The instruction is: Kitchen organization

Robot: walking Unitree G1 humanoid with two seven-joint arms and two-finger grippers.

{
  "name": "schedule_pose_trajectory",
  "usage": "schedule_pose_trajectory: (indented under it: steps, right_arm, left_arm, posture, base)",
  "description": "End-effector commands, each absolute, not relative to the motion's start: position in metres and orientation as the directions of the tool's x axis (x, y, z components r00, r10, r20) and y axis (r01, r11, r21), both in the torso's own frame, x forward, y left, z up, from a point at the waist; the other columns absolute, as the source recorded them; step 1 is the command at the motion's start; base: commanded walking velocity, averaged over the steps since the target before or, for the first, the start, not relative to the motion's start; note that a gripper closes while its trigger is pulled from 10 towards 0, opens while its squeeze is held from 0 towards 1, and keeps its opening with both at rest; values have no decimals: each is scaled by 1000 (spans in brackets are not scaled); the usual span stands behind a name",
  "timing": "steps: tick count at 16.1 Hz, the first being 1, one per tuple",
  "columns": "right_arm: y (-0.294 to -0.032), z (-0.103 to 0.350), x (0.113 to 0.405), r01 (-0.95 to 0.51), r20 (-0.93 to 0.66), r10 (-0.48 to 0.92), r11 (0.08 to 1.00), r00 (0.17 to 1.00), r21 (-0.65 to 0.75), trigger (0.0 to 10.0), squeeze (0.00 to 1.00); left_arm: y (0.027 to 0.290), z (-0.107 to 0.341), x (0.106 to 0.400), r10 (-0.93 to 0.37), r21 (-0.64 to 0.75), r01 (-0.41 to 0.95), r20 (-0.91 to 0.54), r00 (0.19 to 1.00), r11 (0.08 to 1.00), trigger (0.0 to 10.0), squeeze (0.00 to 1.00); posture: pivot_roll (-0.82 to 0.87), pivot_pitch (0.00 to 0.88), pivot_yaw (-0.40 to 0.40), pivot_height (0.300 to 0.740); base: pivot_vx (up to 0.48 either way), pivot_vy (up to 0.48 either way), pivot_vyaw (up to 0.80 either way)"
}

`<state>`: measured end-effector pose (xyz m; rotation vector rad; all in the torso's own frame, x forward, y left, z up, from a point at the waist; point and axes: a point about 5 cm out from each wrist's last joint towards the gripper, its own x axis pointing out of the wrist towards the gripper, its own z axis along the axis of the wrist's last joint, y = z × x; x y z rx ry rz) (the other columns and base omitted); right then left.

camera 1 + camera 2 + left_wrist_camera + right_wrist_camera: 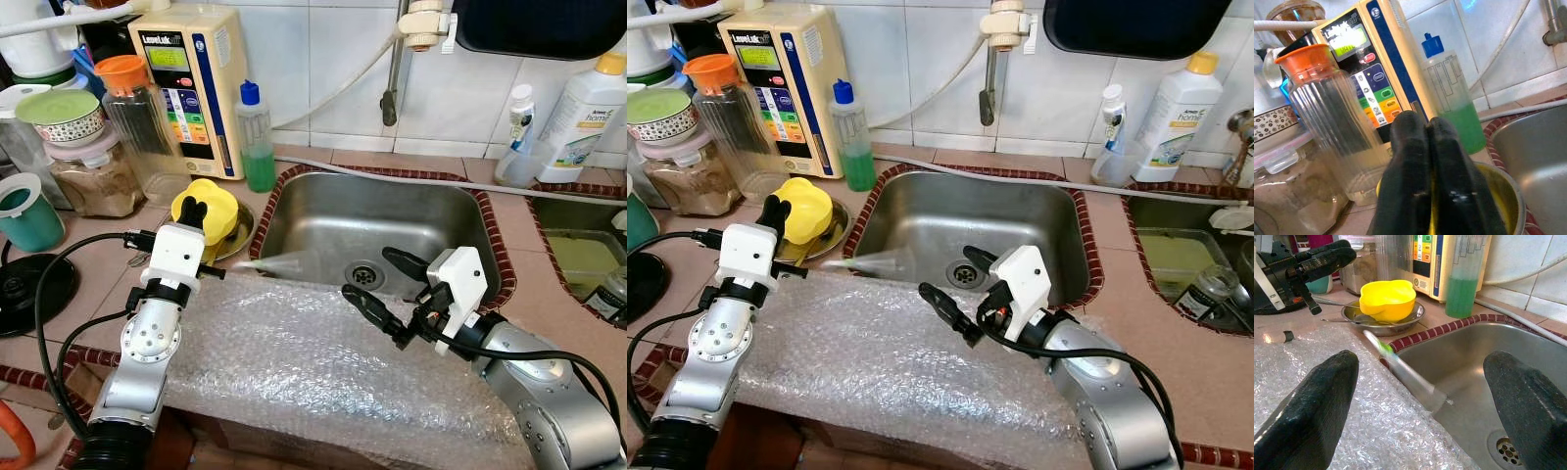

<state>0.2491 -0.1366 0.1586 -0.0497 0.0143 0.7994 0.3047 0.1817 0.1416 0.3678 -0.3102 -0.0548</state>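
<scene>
Two risks stand out to us: our right pincer (390, 290), fingers spread wide over the bubble wrap (323, 372) at the sink's (392, 220) near rim, could nudge the slim green-tipped tool (1400, 369) in motion at the basin's edge so that it slides in, and our left pincer (193, 211), fingers pressed together and empty, could tip the yellow cup (211, 211) off its metal plate (828, 235). Our right wrist view shows that tool blurred, and the head views blur it too.
</scene>
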Motion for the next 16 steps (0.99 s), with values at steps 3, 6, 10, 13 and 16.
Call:
schedule_pose_trajectory:
  steps: [3, 6, 10, 13, 16]
  right_arm:
    - [-135, 161, 250, -717, -22, 717, 695, 697, -49, 10000, 0]
    - [-135, 160, 249, -715, -23, 715, 697, 698, -48, 10000, 0]
    - [-134, 160, 249, -716, -24, 716, 697, 698, -48, 10000, 0]
    - [-133, 160, 248, -719, -24, 719, 693, 694, -47, 10000, 0]
    - [-133, 161, 248, -720, -23, 720, 692, 693, -55, 10000, 0]
  left_arm:
    - [169, 151, 303, -163, 304, 63, 315, 935, 950, 10000, 1000]
    - [171, 152, 302, -139, 301, 40, 317, 938, 953, 10000, 1000]
    - [198, 150, 310, 29, 236, -96, 275, 961, 967, 10000, 1000]
    - [216, 149, 324, 144, 129, -173, 206, 968, 976, 10000, 1000]
    - [222, 148, 339, 215, 7, -218, 122, 969, 976, 10000, 1000]
  posture:
    - [-24, 0, 52, 740]
    - [-26, 0, 53, 740]
    - [-24, 0, 50, 740]
    - [-23, 0, 49, 740]
    - [-23, 0, 49, 740]
  base:
    - [0, 0, 0]
    - [0, 0, 0]
    - [0, 0, 0]
    - [0, 0, 0]
    - [0, 0, 0]
